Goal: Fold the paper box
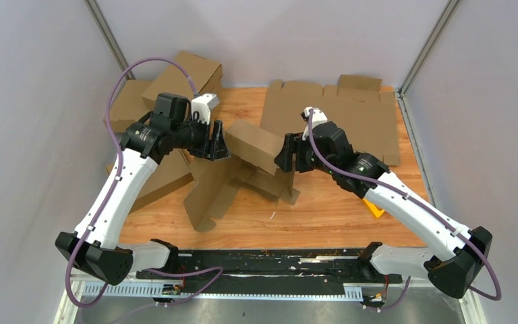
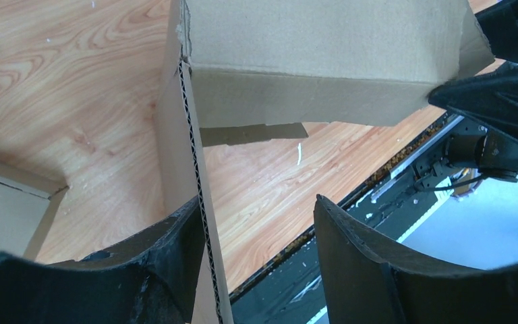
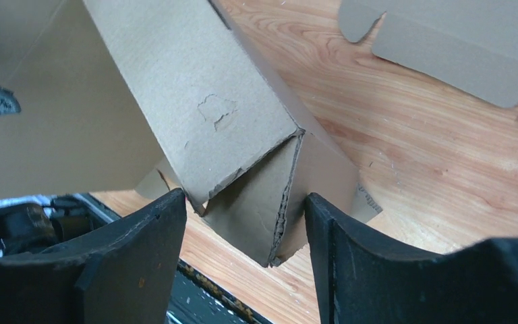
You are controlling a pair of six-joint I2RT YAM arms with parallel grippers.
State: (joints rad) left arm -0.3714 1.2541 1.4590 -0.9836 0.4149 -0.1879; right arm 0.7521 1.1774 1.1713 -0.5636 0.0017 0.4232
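Cardboard sits near the middle of the table: the paper box, half-formed, with one long folded section tilted up and loose flaps trailing toward 6 o'clock. My left gripper is at the box's 9 o'clock end, fingers apart. On its wrist view a raw panel edge runs against one finger (the other stands clear). My right gripper is at the 3 o'clock end, fingers apart, with the box's folded corner between them, not pinched. A flat sheet lies at 1 o'clock, and other boxes at 10 o'clock.
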